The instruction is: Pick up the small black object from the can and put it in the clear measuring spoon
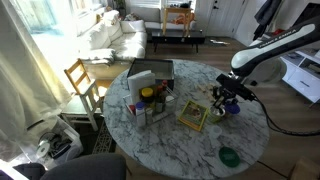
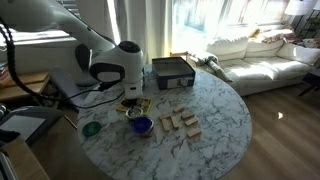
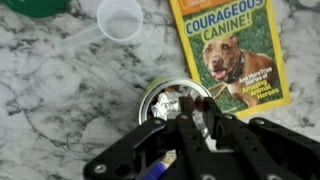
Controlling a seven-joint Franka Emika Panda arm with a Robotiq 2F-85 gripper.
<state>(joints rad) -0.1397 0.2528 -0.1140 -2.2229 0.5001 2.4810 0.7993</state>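
Note:
In the wrist view the small silvery can (image 3: 168,98) stands on the marble just left of the yellow-green book. My gripper (image 3: 196,110) is above the can. Its two fingers are drawn close together with a small dark bit between the tips, which I take for the small black object (image 3: 198,101). It is mostly hidden by the fingers. The clear measuring spoon (image 3: 121,18) lies empty above the can, its handle pointing lower left. In both exterior views the gripper (image 1: 228,98) (image 2: 130,100) hangs low over the table by the book.
The dog book (image 3: 235,50) lies right of the can. A flat green lid (image 3: 35,5) (image 1: 229,156) (image 2: 91,128) and a blue-purple cup (image 2: 141,125) are near. A box (image 1: 150,74) and bottles (image 1: 150,100) stand on the round marble table (image 1: 160,145). Wooden blocks (image 2: 180,123) lie mid-table.

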